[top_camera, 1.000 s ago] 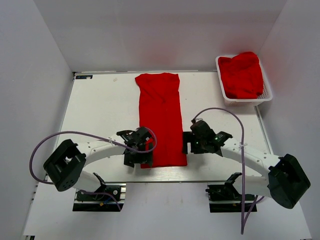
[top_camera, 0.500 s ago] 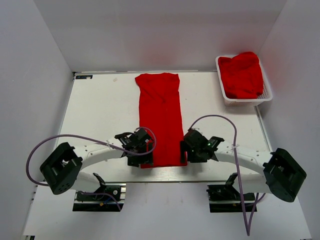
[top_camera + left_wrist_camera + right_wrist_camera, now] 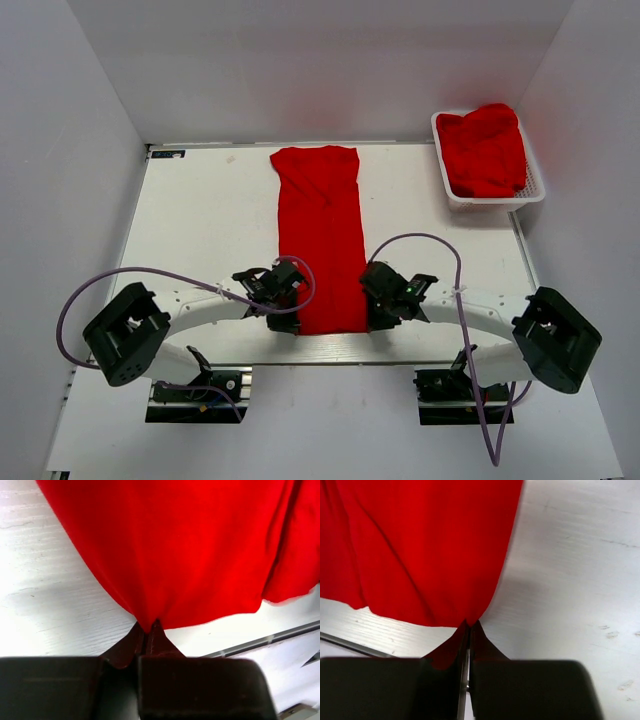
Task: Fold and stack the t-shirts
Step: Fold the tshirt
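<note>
A red t-shirt (image 3: 320, 235) lies folded into a long narrow strip down the middle of the table, its hem near the front edge. My left gripper (image 3: 287, 316) is shut on the hem's near-left corner; the left wrist view shows the t-shirt (image 3: 175, 550) bunched between the tips of the left gripper (image 3: 149, 626). My right gripper (image 3: 368, 314) is shut on the near-right corner, and the right wrist view shows the t-shirt (image 3: 420, 550) pinched at the tips of the right gripper (image 3: 469, 625). More red t-shirts (image 3: 484, 148) are heaped in the basket.
A white mesh basket (image 3: 536, 192) stands at the far right corner of the table. The table's metal front edge (image 3: 330, 345) runs just below the shirt's hem. Purple cables loop over both arms. White walls close in the table on three sides.
Both grippers moved inward to the shirt's near corners and went from open to shut on the hem. The shirt itself lies as before.
</note>
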Robot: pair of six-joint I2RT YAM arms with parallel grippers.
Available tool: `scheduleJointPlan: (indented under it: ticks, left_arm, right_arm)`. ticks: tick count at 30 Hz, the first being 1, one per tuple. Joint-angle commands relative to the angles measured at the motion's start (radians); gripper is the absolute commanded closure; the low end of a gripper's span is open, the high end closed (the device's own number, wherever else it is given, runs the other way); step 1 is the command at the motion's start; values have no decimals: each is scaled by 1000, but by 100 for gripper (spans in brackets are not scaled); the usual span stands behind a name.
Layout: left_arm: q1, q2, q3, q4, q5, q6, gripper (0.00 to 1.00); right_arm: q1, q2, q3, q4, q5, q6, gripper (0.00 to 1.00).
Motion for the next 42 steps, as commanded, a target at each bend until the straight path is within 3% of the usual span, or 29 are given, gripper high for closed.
scheduleJointPlan:
  ticks: [1, 8, 13, 17, 21, 25, 36, 42]
  left_arm:
    - [-18, 21, -13, -56, -36, 10, 100]
    - [-27, -117, 22, -206, -80, -19, 100]
    - [-27, -140, 124, -251, -109, -10, 100]
    - [-13, -85, 223, -295, -122, 11, 100]
    - [7, -11, 390, -369, -239, 12, 100]
    - [86, 102, 505, -443, -269, 12, 100]
    - [278, 170, 610, -334, -263, 165, 100]
    - [344, 290, 713, -311, -243, 240, 100]
  right_arm:
    - [10, 13, 24, 22, -58, -19, 100]
    - [21, -157, -3, -57, -37, 22, 100]
    - [16, -185, 55, -93, 47, 12, 100]
    - [9, -136, 147, -111, 96, -40, 100]
    - [-13, -15, 257, -151, 182, -77, 100]
    - [-51, 50, 340, -144, 247, -117, 100]
    - [-201, 240, 559, -62, 206, -297, 100]
    - [-264, 329, 681, -45, 179, -344, 100]
